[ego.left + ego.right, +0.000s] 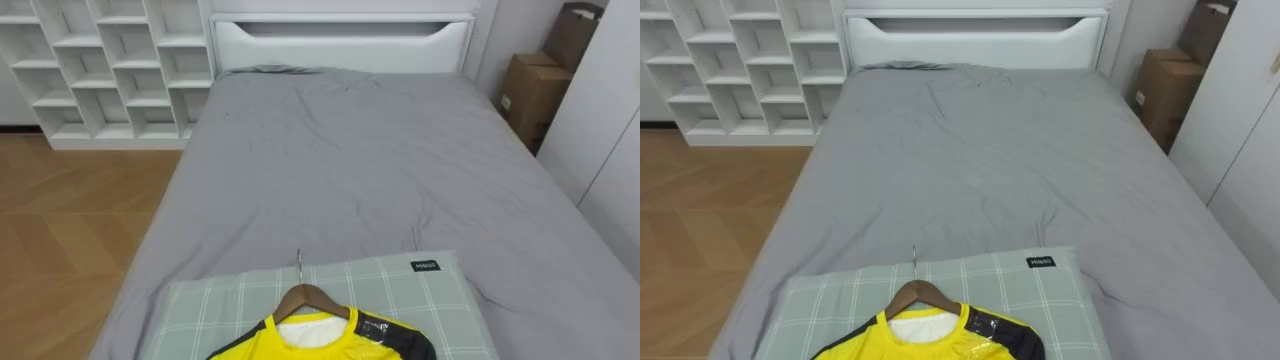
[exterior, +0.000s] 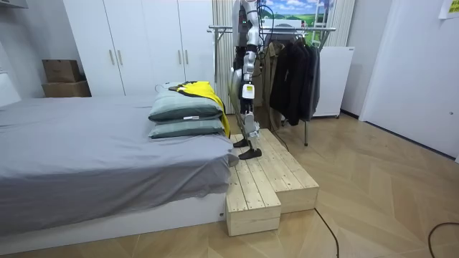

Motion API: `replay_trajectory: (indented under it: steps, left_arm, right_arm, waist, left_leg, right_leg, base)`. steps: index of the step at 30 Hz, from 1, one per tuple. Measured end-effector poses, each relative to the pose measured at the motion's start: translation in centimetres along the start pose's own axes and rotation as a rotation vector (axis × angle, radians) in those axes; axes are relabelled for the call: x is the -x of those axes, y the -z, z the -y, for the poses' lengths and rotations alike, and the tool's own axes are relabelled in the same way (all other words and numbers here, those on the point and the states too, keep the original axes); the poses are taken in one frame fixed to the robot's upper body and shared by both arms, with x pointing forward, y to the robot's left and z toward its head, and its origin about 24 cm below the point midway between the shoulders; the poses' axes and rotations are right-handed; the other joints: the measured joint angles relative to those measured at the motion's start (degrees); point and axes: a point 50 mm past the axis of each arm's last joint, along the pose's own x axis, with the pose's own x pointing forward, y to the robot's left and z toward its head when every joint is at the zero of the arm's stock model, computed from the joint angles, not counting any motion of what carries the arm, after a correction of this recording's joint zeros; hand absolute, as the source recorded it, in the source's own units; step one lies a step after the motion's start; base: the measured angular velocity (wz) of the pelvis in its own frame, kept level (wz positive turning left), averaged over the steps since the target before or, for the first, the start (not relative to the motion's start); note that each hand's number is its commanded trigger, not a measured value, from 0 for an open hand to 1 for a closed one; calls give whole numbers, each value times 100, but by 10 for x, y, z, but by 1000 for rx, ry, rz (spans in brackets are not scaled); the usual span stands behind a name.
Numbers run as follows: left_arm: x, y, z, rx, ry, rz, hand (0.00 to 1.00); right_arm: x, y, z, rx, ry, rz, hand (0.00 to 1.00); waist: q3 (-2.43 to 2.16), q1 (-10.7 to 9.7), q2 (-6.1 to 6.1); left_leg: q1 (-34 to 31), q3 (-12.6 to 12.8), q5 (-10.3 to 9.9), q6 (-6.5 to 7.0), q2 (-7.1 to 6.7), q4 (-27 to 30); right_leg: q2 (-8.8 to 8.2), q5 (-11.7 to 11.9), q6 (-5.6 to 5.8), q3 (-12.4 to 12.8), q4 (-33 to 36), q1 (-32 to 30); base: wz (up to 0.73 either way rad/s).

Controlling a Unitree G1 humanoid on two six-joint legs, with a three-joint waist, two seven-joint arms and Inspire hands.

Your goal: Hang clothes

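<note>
Left hand at side, shirt on pillow

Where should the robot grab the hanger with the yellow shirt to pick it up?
Grip the wooden hanger at its bare top curve, below the metal hook, coming from above. It lies flat on the checked pillow with the hook pointing toward the headboard, and the yellow shirt covers its arms, so that curve is the only wood showing. This probably keeps the hook free.
</note>
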Motion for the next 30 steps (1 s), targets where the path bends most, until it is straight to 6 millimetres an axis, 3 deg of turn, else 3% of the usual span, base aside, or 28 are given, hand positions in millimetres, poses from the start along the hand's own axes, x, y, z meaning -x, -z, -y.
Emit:
replay_trajectory:
  steps: [17, 23, 30]
  left_arm:
    - [1, -10, 0, -21, -11, 94, 0]
    - [1, -11, -1, -17, -30, 98, 0]
    - [0, -7, -2, 40, -10, 81, 0]
  right_arm:
    - [0, -17, -6, 125, -15, 79, 0]
    - [-1, -24, -10, 198, -19, 92, 0]
    - [-1, -28, -12, 267, -20, 110, 0]
  waist:
    - [6, 8, -73]
    - [48, 25, -149]
    - [30, 34, -150]
  left_leg:
    - [34, -35, 0, 0, -7, -15]
    - [14, -48, 0, 0, -7, -12]
    - [-1, -23, -1, 2, -18, -16]
  right_leg:
    - [-6, 1, 0, -24, 2, 56]
    - [-8, -6, 6, -61, -11, 30]
    - [-14, -10, 8, -12, -7, -2]
  base:
    - [1]
    - [3]
    - [-3]
